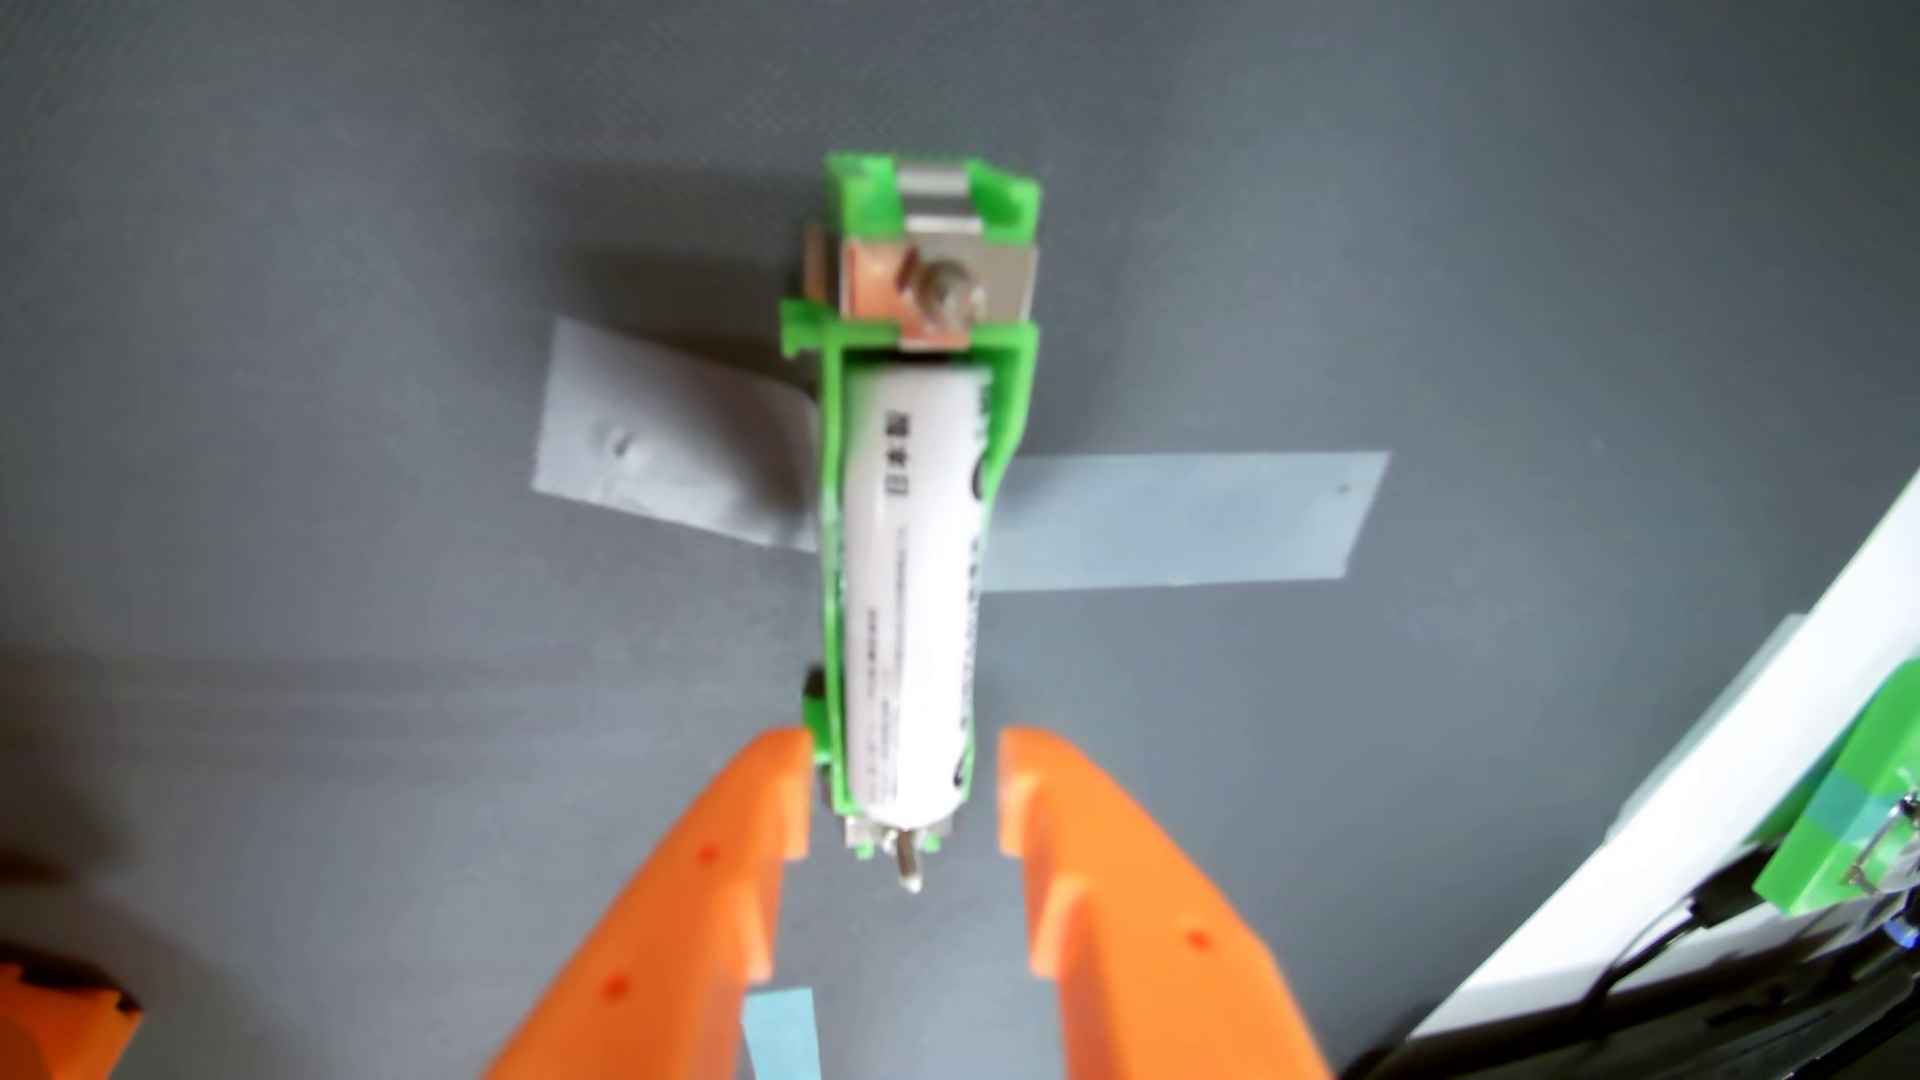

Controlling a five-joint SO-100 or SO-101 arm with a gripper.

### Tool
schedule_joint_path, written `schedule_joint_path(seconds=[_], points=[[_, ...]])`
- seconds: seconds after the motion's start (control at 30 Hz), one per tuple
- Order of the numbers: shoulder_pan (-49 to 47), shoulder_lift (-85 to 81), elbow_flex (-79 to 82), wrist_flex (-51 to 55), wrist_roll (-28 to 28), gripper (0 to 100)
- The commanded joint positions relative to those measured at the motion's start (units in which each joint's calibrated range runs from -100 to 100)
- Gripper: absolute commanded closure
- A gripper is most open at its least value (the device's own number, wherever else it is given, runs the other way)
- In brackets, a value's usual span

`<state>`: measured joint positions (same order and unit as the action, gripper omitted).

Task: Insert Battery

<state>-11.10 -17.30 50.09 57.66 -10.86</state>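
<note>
A white cylindrical battery (914, 592) with dark print lies lengthwise in a green plastic holder (1013, 400) at the centre of the wrist view. Metal contact plates and a bolt (940, 286) sit at the holder's far end, and a small metal tab sticks out at its near end. My gripper (904, 774) is open. Its two orange fingers (717, 903) come in from the bottom edge and stand on either side of the holder's near end. The left fingertip is close against the holder's side, and the right one stands clear of it. Nothing is held.
Grey tape strips (1184, 524) fix the holder to the dark grey mat. A small blue tape piece (781, 1033) lies between the fingers at the bottom. At the right edge stand a white board (1704, 841), a green part (1860, 831) and black cables.
</note>
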Motion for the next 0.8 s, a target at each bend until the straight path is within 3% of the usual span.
schedule_joint_path(seconds=[0.0, 0.77], points=[[-0.35, -0.91, -3.67, 0.26, 0.25, 99], [2.25, -0.83, -4.03, -0.76, 0.20, 98]])
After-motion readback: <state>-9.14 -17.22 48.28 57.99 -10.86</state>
